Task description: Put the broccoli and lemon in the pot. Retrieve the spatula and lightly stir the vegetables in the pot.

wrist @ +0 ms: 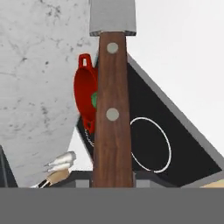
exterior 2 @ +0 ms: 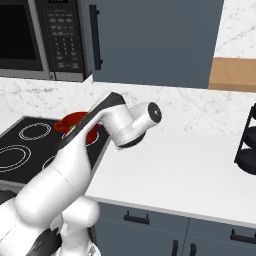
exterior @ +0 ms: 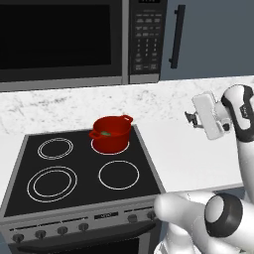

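The red pot (exterior: 111, 134) stands on the stove's back right burner, and a green lump, the broccoli (exterior: 105, 133), lies inside it. My gripper (exterior: 190, 118) hangs over the white counter to the pot's right, at about the height of its rim. In the hand view the spatula (wrist: 113, 109) rises from between my fingers. It has a brown wooden handle with two rivets and a flat grey blade at the top, and the gripper is shut on it. Behind the handle the pot (wrist: 84, 94) shows with broccoli (wrist: 93, 99) in it. I see no lemon. My arm partly hides the pot (exterior 2: 74, 120).
The black cooktop (exterior: 74, 168) has three bare burner rings. A microwave (exterior: 59, 39) hangs over it, with a dark cabinet door (exterior 2: 150, 40) to its right. A black tiered rack (exterior 2: 247, 145) stands at the counter's far right. Some utensils (wrist: 59, 165) lie at the hand view's lower left.
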